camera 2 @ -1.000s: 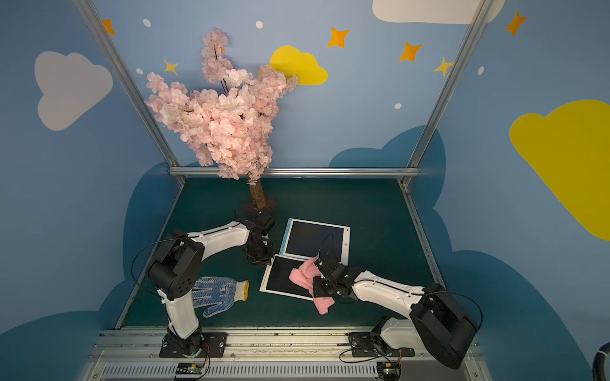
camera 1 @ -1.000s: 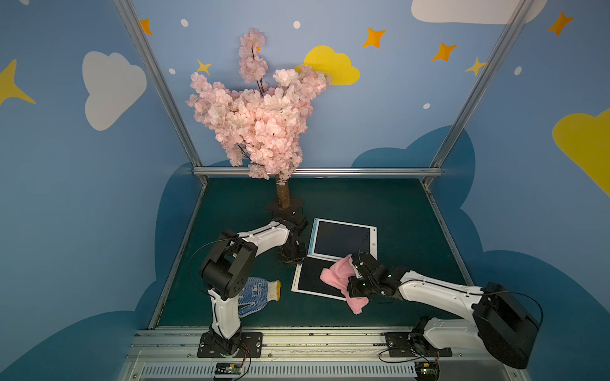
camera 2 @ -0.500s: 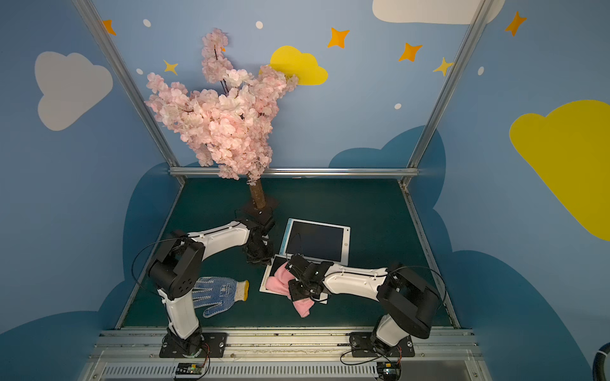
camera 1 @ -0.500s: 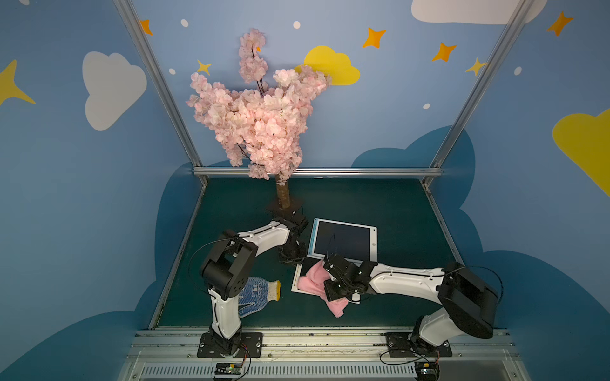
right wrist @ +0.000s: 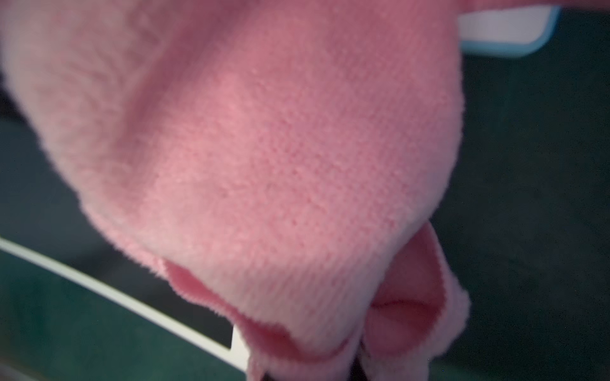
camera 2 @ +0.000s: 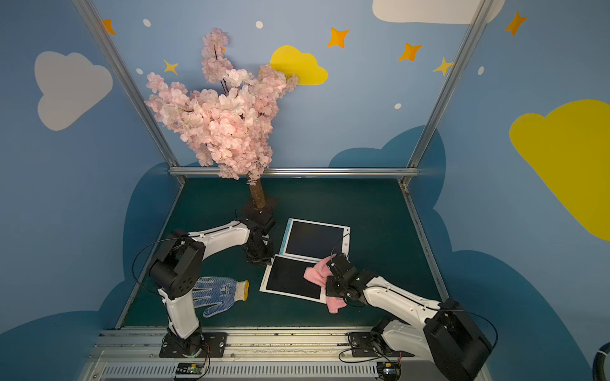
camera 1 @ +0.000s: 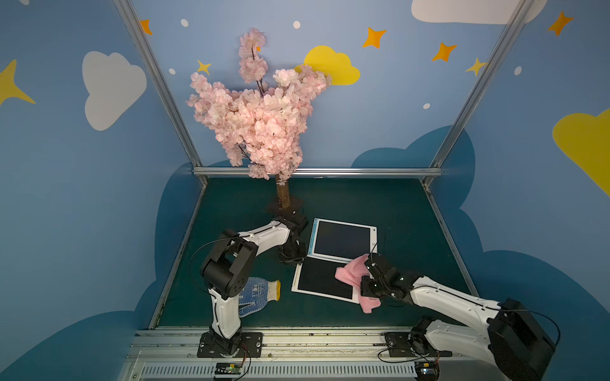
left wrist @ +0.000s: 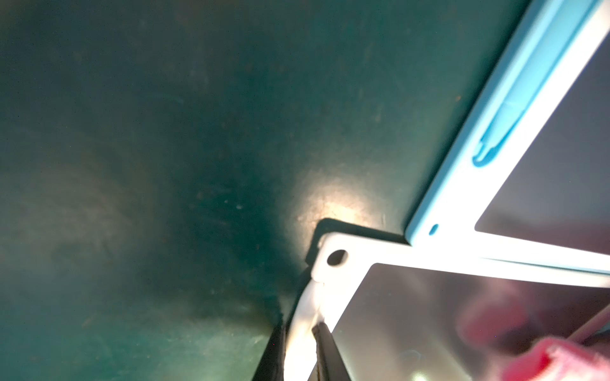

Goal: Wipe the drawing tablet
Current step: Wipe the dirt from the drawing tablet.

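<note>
The right gripper [camera 1: 364,278], clamped on the pink cloth [camera 1: 348,273], rests on the right side of the white drawing tablet [camera 1: 321,280] in both top views. The left gripper [camera 2: 260,259] sits at its far left corner. In the left wrist view, two dark fingers [left wrist: 325,353] pinch the drawing tablet [left wrist: 333,257] by its white frame. In the right wrist view, the pink cloth [right wrist: 264,165] fills most of the picture, covering part of the drawing tablet [right wrist: 115,292].

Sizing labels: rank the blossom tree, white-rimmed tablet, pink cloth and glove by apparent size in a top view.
1. blossom tree
2. white-rimmed tablet
3. pink cloth and glove: look alike, both partly hidden, unranked.
</note>
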`<state>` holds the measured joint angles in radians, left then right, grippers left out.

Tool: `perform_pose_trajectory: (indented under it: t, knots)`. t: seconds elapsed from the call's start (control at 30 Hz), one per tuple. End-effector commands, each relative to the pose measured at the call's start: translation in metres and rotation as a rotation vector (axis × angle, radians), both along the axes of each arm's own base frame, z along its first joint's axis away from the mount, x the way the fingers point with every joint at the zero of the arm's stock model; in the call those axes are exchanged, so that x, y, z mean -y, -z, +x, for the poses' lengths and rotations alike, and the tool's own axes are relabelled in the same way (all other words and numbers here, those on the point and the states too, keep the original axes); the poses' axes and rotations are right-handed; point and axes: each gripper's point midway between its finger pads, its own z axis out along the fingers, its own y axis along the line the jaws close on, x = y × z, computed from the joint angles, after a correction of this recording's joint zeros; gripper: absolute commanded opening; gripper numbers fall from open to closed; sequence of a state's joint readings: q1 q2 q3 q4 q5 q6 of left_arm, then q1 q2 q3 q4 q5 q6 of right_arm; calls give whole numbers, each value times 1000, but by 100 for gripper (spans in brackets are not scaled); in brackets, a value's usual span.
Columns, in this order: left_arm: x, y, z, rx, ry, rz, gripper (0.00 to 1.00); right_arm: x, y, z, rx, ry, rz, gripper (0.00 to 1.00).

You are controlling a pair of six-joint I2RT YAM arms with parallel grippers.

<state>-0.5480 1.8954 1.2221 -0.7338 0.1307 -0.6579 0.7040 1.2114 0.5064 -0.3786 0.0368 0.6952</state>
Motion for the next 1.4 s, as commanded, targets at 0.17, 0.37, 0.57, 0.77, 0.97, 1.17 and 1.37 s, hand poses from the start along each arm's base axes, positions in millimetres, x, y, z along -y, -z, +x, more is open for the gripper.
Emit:
perform_pose_trajectory:
  t: [0.17, 0.37, 0.57, 0.77, 0.97, 1.17, 1.37]
  knots:
    - [6, 32, -5, -32, 17, 11, 19, -12, -11, 70, -81, -18, -3, 0]
    - [9, 31, -2, -29, 15, 6, 19, -36, -18, 41, -83, -136, -42, 0]
    - [11, 33, -1, -33, 17, 2, 18, -16, 1, -8, -142, -81, -61, 0]
    - [10, 33, -2, -34, 24, 5, 19, 1, 7, 3, -151, -51, -82, 0]
    - [9, 33, -2, -34, 21, 11, 18, 4, 10, 13, -195, -49, -95, 0]
    - [11, 31, 2, -27, 17, 4, 19, 9, 11, -10, -225, -75, -130, 0]
    - [11, 30, 4, -23, 15, 0, 19, 28, 15, -22, -241, -49, -198, 0]
